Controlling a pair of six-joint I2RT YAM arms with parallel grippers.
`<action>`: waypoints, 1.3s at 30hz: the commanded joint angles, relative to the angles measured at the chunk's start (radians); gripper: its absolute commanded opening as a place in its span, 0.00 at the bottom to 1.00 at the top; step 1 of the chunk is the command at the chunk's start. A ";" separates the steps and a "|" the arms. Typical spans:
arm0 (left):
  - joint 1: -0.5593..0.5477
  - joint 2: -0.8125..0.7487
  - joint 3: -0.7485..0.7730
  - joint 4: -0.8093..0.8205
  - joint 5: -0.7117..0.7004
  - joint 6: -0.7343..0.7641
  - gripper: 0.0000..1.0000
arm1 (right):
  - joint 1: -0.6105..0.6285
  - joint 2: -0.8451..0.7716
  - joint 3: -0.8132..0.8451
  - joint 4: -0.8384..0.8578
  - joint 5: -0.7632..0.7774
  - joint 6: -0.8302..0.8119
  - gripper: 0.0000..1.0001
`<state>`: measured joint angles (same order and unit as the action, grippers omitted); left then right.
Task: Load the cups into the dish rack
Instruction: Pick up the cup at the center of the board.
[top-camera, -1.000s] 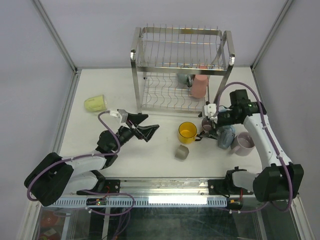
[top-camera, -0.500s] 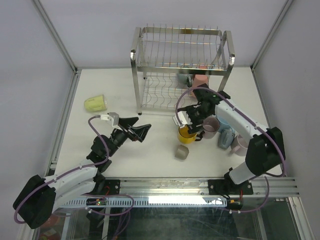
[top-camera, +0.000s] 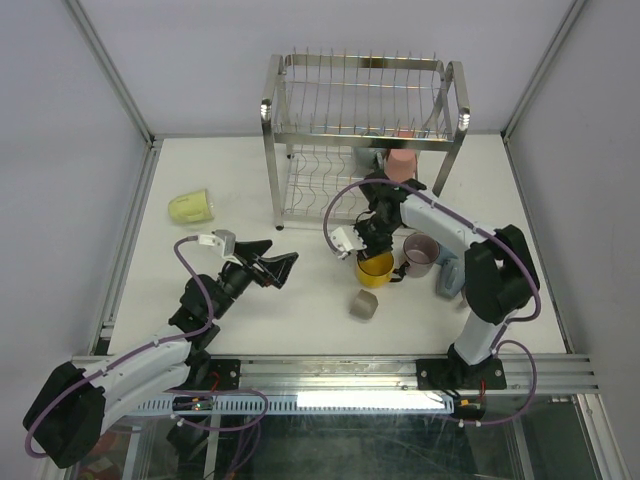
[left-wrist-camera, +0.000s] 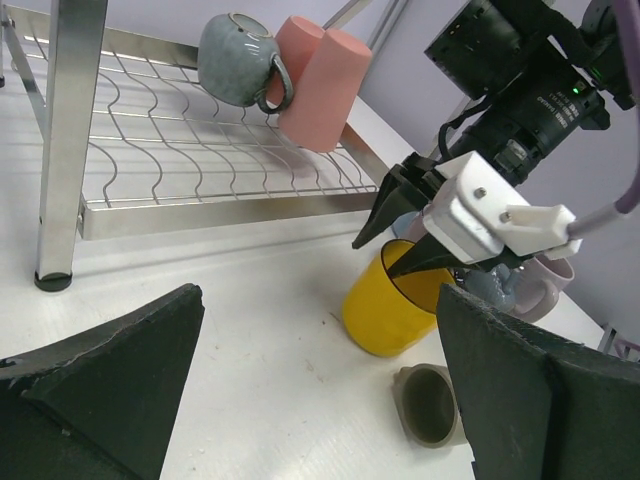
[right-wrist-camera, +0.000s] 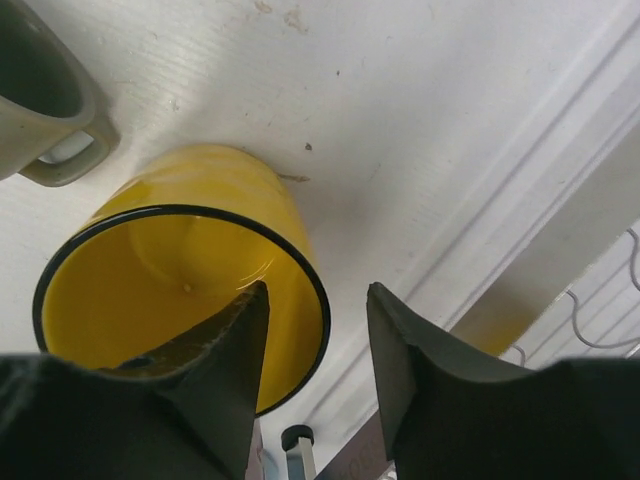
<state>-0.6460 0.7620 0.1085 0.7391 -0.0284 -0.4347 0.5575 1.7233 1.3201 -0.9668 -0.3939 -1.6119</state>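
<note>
The dish rack (top-camera: 360, 140) stands at the back, with a pink cup (top-camera: 402, 165) and a grey-blue cup (left-wrist-camera: 232, 60) on its lower tier. In front of it a yellow cup (top-camera: 375, 266) stands upright. My right gripper (top-camera: 367, 248) is open over its far rim: in the right wrist view one finger is inside the yellow cup (right-wrist-camera: 180, 300) and the other outside, a gap still showing at the right gripper (right-wrist-camera: 317, 290). A small grey-beige cup (top-camera: 363, 304) lies nearby. My left gripper (top-camera: 280, 265) is wide open and empty, left of the yellow cup (left-wrist-camera: 385, 315).
A mauve cup (top-camera: 420, 253) and a grey-blue cup (top-camera: 452, 276) sit just right of the yellow one. A pale green cup (top-camera: 190, 208) lies on its side at the far left. The rack's near leg (left-wrist-camera: 70, 130) stands left of my left gripper's view.
My right arm swung left from the mauve cups to the yellow cup, and its jaws have narrowed around the rim. The left arm drew back slightly, still open.
</note>
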 joint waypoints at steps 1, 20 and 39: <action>0.008 0.007 -0.003 0.034 -0.018 -0.007 0.99 | 0.016 0.026 0.041 0.016 0.044 0.036 0.43; 0.008 0.064 -0.016 0.148 0.044 -0.048 0.99 | 0.026 -0.058 0.025 0.167 -0.026 0.121 0.00; 0.008 0.172 -0.044 0.477 0.199 -0.179 0.99 | -0.028 -0.283 0.053 0.195 -0.337 0.429 0.00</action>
<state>-0.6460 0.9062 0.0654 1.0256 0.0727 -0.5716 0.5629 1.5646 1.3296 -0.8391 -0.5694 -1.3022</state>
